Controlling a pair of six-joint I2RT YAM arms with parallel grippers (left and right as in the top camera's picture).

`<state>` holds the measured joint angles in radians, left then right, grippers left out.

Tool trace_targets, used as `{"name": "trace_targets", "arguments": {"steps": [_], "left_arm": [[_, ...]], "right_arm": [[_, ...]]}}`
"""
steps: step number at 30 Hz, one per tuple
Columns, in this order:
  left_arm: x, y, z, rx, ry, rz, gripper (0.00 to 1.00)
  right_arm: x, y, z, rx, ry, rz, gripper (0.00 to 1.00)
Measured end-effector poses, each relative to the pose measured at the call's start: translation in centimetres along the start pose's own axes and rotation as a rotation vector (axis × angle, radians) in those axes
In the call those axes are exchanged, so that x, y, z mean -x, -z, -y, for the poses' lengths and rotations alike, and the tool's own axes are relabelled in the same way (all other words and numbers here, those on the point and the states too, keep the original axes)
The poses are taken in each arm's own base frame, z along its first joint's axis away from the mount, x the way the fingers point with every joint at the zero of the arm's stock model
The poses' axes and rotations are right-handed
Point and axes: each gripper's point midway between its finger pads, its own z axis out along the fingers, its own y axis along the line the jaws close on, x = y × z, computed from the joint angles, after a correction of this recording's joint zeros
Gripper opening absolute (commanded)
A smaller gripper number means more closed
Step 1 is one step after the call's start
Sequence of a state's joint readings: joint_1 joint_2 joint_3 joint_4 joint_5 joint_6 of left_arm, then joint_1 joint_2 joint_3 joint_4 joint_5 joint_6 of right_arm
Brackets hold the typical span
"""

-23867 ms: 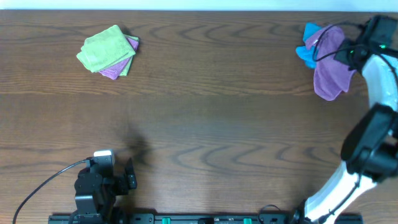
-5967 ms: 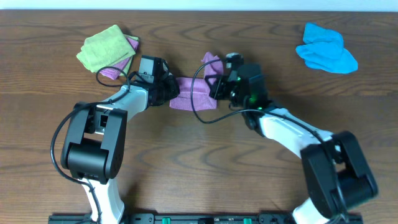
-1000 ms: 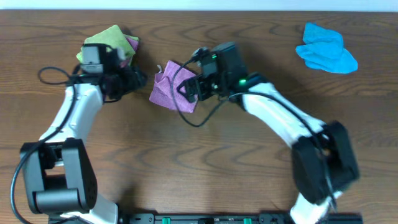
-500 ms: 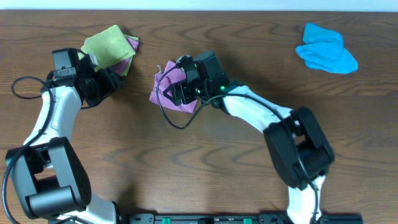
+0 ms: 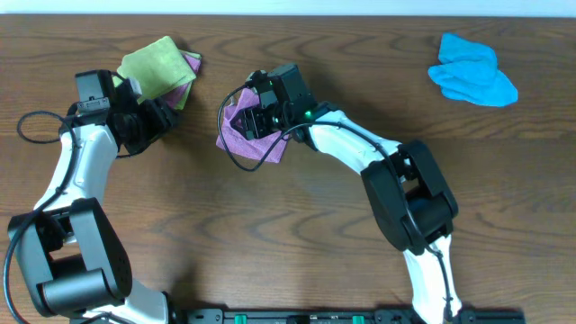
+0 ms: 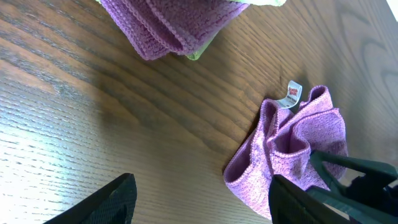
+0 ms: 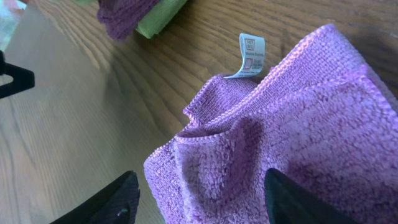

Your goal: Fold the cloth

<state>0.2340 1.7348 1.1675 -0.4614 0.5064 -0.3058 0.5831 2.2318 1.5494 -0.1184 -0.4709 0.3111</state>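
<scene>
The lilac cloth (image 5: 241, 135) lies bunched and partly folded on the table left of centre, its white label (image 7: 250, 55) sticking up at one corner. My right gripper (image 5: 258, 120) is low over it. In the right wrist view the right gripper (image 7: 199, 202) is open, with the fuzzy cloth (image 7: 292, 137) filling the space between and below the two dark fingertips. My left gripper (image 5: 160, 121) stands open to the left of the cloth, apart from it. In the left wrist view the left gripper (image 6: 202, 205) has bare wood and a corner of the cloth between its tips, and the rest of the cloth (image 6: 292, 149) lies to the right.
A folded lime-green cloth on a purple one (image 5: 160, 72) sits at the back left, just behind my left gripper. A bright blue cloth (image 5: 475, 70) lies crumpled at the back right. A black cable (image 5: 36, 121) trails from the left arm.
My right gripper has shifted left and back over the cloth, and its jaws have narrowed. The left arm drew away to the left and has held still for the last half second.
</scene>
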Motion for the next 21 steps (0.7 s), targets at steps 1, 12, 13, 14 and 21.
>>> {"name": "trace_targets", "arguments": {"steps": [1,12,13,14,21], "left_arm": [[0.0,0.0,0.0,0.000,-0.001,0.000,0.69],[0.0,0.0,0.1,-0.003,0.000,-0.001,0.69],[0.0,0.0,0.1,-0.003,0.000,-0.001,0.69],[0.0,0.0,0.1,-0.003,0.000,-0.001,0.69],[0.0,0.0,0.1,-0.003,0.000,-0.001,0.69]], "right_arm": [[-0.1,-0.1,0.0,0.001,0.000,-0.003,0.64],[-2.0,-2.0,-1.0,-0.002,0.015,-0.041,0.42],[-2.0,-2.0,-1.0,-0.003,0.016,-0.041,0.37],[-2.1,-2.1,-1.1,-0.005,0.014,-0.041,0.31],[-1.9,-2.1,-0.9,-0.021,0.010,-0.034,0.01]]}}
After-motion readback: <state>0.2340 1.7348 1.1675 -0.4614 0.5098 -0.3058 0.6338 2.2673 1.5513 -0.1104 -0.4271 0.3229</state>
